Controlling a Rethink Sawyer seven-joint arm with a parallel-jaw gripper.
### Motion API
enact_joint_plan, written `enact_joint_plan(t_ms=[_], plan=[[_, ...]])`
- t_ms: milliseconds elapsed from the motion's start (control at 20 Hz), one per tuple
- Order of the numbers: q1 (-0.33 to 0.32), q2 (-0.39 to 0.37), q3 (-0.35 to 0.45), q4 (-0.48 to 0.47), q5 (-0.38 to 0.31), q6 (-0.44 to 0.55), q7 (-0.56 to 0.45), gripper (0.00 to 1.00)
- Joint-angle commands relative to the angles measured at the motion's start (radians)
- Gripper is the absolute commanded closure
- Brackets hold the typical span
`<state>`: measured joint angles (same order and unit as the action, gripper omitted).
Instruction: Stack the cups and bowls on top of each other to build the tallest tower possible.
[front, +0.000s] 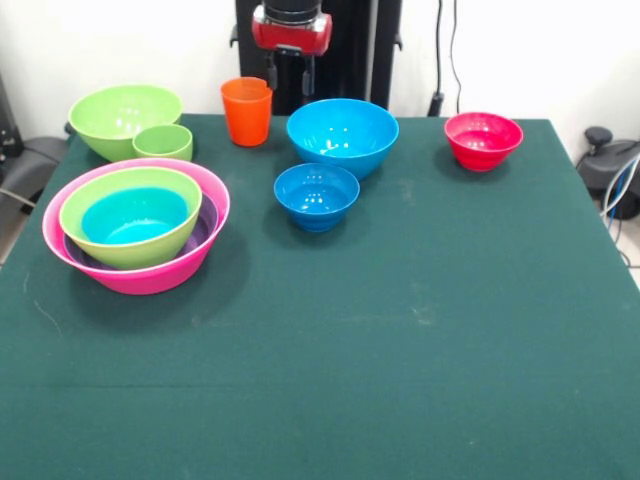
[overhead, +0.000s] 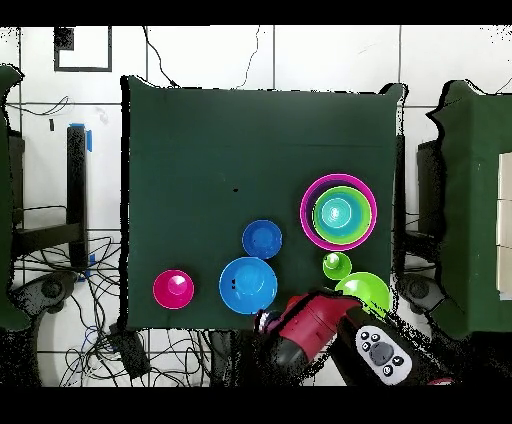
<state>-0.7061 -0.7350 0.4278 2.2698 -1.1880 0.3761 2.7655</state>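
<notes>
Four glossy plastic bowls already nest at the left of the front view: the wide pink bowl (front: 205, 255) as base, a purple bowl (front: 207, 222) inside it, then a lime green bowl (front: 100, 228) and a blue bowl (front: 135, 217). That is the tower (overhead: 339, 211) so far.

Loose pieces lie along the upper part of that view: a second lime green bowl (front: 122, 116) at upper left with the small light green cup (front: 163, 142) touching its front, the orange plastic cup (front: 246, 111), a large blue bowl (front: 342, 135), a smaller blue bowl (front: 316, 195) and a small red bowl (front: 483, 139) at upper right.

My judgement is that the smaller blue bowl should go in next, lowered level and centred so it seats.

At top centre the red and black gripper (front: 289, 73) hangs drawn back, just behind the orange cup, pointing down; its fingers are spread.
</notes>
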Motion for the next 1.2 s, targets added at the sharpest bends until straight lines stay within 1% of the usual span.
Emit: enact_joint_plan(t_ms=[50,200,800,1200], plan=[[-0.012,0.084,-0.002,-0.090,-0.096,-0.034,-0.125,0.00],[-0.036,0.071,0.016,-0.078,-0.076,-0.015,-0.166,0.00],[-0.080,0.079,0.046,-0.075,-0.057,0.012,-0.225,0.00],[-0.104,0.065,0.071,-0.057,-0.033,0.039,-0.252,0.00]])
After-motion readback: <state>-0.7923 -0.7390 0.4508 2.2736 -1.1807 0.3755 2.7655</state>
